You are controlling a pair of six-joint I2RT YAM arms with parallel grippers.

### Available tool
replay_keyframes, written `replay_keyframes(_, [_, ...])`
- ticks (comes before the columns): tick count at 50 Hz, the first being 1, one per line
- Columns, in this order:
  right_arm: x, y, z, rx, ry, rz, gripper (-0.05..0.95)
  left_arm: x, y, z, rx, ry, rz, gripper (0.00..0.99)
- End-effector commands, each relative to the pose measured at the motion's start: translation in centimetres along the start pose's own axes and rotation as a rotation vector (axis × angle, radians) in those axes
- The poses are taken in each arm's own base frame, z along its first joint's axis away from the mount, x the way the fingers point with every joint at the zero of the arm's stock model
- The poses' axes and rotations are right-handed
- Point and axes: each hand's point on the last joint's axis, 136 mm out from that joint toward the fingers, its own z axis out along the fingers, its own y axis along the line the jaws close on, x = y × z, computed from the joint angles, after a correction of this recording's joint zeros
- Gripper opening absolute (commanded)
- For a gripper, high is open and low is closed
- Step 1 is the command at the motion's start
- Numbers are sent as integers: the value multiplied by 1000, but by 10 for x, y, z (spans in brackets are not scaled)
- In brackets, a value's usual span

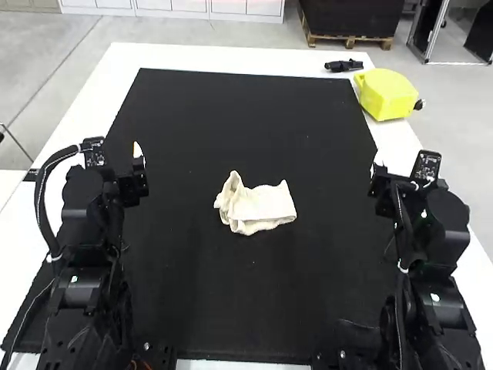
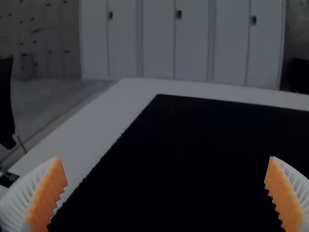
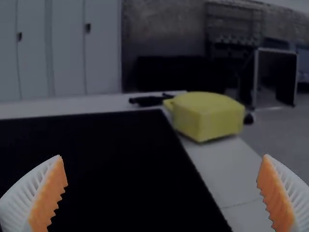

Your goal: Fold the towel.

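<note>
In the high view, you have the cream towel (image 1: pixel 262 206) lying near the middle of the black mat (image 1: pixel 254 123), on the white table (image 1: pixel 192 58). Its right part lies flatter, with a fold across it, while its left end is bunched up, a rumpled point sticking out toward the far side. Your left claw (image 1: pixel 138 158) is over the mat's left side and your right claw (image 1: pixel 377 166) over its right side, both well apart from the towel. At the far right you can see a yellow case (image 1: pixel 387 94) on the table beside the mat's edge, with a small black object (image 1: pixel 343 66) near it

In the left wrist view, your left claw (image 2: pixel 165 159) is spread wide, its orange pads (image 2: pixel 47 195) facing each other, the mat and some white table beyond them

In the right wrist view, your right claw (image 3: pixel 162 157) is spread wide as well, and past its fingers you see the mat, the yellow case and the black object
</note>
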Motion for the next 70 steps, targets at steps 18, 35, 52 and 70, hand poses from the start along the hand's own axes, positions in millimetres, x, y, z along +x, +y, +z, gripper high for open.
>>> replay_keyframes(18, [31,20,-3,-130,118,-9,907,8,1,0,0,25,6,964])
replay_keyframes(35, [43,20,-5,-134,166,-29,910,8,2,0,-3,25,0,964])
replay_keyframes(52, [45,20,-5,-135,172,-34,910,8,1,0,2,27,-2,964])
replay_keyframes(70, [45,21,-5,-137,172,-34,908,8,1,0,2,27,-2,964])
